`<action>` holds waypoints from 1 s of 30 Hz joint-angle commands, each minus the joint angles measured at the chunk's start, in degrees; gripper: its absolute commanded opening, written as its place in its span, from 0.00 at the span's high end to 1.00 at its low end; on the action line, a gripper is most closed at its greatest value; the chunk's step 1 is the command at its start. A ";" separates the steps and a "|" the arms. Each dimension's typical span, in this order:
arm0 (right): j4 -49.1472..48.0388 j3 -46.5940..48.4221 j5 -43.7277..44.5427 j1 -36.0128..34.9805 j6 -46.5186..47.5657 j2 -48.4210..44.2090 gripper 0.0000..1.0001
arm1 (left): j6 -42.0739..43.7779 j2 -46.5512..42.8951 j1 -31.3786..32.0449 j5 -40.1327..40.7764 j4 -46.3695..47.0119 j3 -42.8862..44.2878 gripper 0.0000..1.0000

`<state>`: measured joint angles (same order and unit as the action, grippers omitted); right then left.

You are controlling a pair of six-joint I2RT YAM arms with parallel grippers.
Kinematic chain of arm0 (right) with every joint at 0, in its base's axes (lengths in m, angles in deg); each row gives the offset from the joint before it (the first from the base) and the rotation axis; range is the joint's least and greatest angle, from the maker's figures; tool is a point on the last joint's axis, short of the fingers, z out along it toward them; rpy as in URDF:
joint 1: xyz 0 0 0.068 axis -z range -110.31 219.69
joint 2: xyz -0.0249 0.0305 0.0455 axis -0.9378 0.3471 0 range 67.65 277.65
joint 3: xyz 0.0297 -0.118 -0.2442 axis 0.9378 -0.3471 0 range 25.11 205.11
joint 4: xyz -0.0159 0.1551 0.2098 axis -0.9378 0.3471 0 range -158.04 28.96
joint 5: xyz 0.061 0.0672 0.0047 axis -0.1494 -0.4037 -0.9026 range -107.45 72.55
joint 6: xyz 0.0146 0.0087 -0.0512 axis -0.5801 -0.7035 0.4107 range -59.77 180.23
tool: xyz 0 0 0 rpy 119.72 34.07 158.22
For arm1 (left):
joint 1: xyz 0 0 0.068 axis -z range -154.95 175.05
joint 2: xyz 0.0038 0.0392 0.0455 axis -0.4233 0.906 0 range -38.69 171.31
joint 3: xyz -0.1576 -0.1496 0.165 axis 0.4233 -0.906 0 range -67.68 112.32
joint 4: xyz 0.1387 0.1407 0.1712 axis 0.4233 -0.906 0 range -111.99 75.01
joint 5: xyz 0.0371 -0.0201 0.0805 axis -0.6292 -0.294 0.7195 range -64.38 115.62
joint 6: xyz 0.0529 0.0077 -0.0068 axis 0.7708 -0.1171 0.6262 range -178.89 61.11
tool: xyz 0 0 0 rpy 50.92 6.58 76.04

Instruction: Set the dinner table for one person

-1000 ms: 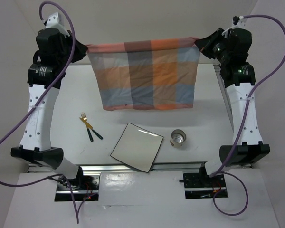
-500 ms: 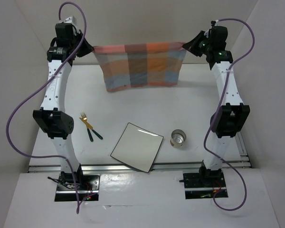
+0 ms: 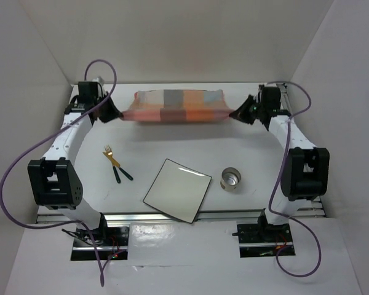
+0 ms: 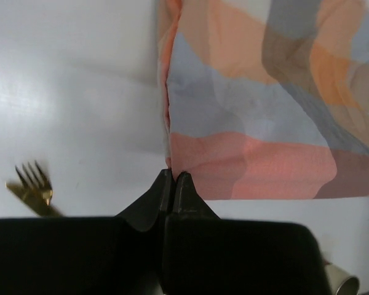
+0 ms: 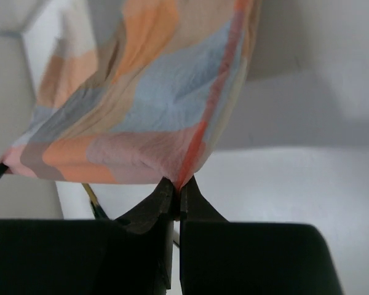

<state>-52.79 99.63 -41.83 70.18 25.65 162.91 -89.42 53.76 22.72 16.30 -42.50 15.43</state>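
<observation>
Presently left gripper (image 3: 114,115) and right gripper (image 3: 237,115) each pinch shut on a cloth (image 3: 175,106) corner — stretched taut near the table's (image 3: 172,147) far edge, evidently to lay it flat.

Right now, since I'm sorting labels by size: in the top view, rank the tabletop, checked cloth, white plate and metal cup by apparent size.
1. tabletop
2-3. checked cloth and white plate: too alike to rank; the cloth is wider but shows as a narrow band
4. metal cup
</observation>
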 commanded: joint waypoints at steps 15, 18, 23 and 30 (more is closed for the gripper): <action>5.92 -11.25 12.76 -4.36 1.81 -10.52 0.07 | -2.00 -9.19 -1.28 4.32 -6.42 -13.07 0.00; 7.86 -9.22 14.88 -4.36 2.41 -12.90 0.12 | -0.51 -10.71 -0.49 3.26 -4.93 -10.43 0.00; 13.40 -10.78 19.01 -4.36 3.65 -18.53 0.26 | 0.90 -5.89 3.90 4.22 -5.01 -7.18 0.29; 20.35 -18.88 23.50 -4.89 3.65 -26.53 0.17 | 0.38 -1.49 10.49 7.21 -4.58 -8.84 0.51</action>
<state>-38.10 83.63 -21.77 65.75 28.62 138.96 -89.20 51.49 31.92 21.98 -46.98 6.91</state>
